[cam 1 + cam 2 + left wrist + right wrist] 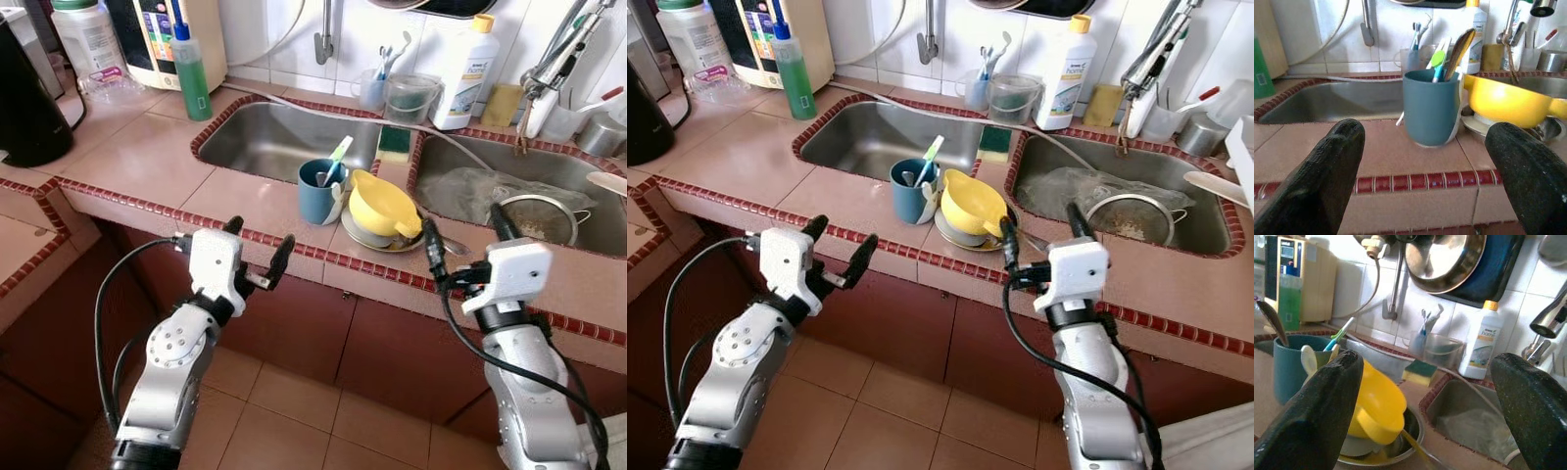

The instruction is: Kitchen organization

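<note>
Spreading fingers, both grippers, left (257, 245) and right (463, 243); white bottle (1480, 343) reads "home".

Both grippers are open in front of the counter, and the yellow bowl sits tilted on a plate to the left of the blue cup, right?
Not quite. In the left eye view the yellow bowl lies tilted on the plate to the right of the blue cup. The left gripper and right gripper are open before the counter.

Between the spread fingers (1327, 181) of the left claw (1425, 178), a blue cup (1431, 107) holding utensils stands on the tiled counter (1386, 147). A yellow bowl (1508, 100) sits just beside it, the steel sink (1332, 100) behind.
</note>
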Robot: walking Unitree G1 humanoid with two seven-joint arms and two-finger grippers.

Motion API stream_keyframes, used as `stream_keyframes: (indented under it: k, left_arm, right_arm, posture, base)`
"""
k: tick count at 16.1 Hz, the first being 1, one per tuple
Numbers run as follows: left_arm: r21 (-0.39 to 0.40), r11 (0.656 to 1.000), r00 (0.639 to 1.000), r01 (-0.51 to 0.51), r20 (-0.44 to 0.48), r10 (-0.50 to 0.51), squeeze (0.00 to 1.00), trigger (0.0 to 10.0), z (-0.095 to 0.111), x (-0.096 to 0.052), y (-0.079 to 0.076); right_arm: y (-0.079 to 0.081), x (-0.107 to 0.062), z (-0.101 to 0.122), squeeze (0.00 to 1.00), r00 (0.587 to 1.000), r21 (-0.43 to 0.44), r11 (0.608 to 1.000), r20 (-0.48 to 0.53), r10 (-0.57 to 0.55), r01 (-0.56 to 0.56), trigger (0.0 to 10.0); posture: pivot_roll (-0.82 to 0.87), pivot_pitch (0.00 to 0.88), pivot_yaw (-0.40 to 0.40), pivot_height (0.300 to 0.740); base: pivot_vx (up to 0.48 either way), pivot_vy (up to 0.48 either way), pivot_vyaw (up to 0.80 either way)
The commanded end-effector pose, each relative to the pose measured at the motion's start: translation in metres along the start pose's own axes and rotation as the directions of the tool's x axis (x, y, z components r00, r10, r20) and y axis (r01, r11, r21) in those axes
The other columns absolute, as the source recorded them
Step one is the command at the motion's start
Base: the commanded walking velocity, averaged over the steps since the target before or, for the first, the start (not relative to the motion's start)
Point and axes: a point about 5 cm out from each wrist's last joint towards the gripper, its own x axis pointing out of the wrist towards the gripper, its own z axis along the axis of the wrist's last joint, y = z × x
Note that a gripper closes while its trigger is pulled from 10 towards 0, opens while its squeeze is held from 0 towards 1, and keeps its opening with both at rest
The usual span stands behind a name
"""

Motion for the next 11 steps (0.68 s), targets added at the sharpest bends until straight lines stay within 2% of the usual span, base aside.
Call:
stream_keyframes:
  k: [1,3,4,5,9,11]
  left_arm:
    - [0.007,1.0,1.0,-0.018,0.026,0.018,0.0,10.0,0.006,-0.012,0.007]
    - [0.007,0.999,0.999,-0.034,0.017,0.033,0.0,10.0,0.004,-0.023,0.009]
    - [-0.004,0.997,0.997,-0.075,-0.022,0.075,0.0,10.0,-0.006,-0.039,0.012]
    - [-0.025,0.994,0.993,-0.105,-0.052,0.103,0.0,10.0,-0.015,-0.051,0.013]
    - [-0.032,0.993,0.992,-0.113,-0.051,0.112,0.0,10.0,-0.012,-0.051,0.017]
    - [-0.033,0.992,0.992,-0.118,-0.041,0.116,0.0,10.0,-0.01,-0.053,0.019]
  right_arm:
    - [-0.007,-0.008,0.003,0.0,0.999,-0.014,0.999,-0.001,-0.051,0.051,10.0]
    - [-0.008,-0.019,0.001,0.0,0.997,-0.009,0.998,-0.019,-0.07,0.07,10.0]
    - [-0.003,-0.039,-0.01,0.0,0.996,-0.019,0.999,-0.08,-0.041,0.039,10.0]
    - [-0.002,-0.051,-0.019,0.0,0.99,0.028,0.999,-0.139,-0.025,0.029,10.0]
    - [-0.009,-0.041,-0.02,0.0,0.989,0.04,0.999,-0.143,-0.03,0.036,10.0]
    - [-0.007,-0.042,-0.019,0.0,0.99,0.041,0.999,-0.14,-0.026,0.032,10.0]
  posture:
    - [-0.22,0.048,0.023,0.74]
    - [-0.22,0.05,0.02,0.74]
    - [-0.22,0.057,0.017,0.74]
    - [-0.21,0.062,0.014,0.74]
    - [-0.2,0.062,0.003,0.74]
    - [-0.19,0.061,0.001,0.74]
  base:
    - [0.0,0.0,0.0]
    - [0.0,0.0,0.0]
    - [0.0,0.0,0.0]
    - [0.0,0.0,0.0]
    - [0.0,0.0,0.0]
    - [0.0,0.0,0.0]
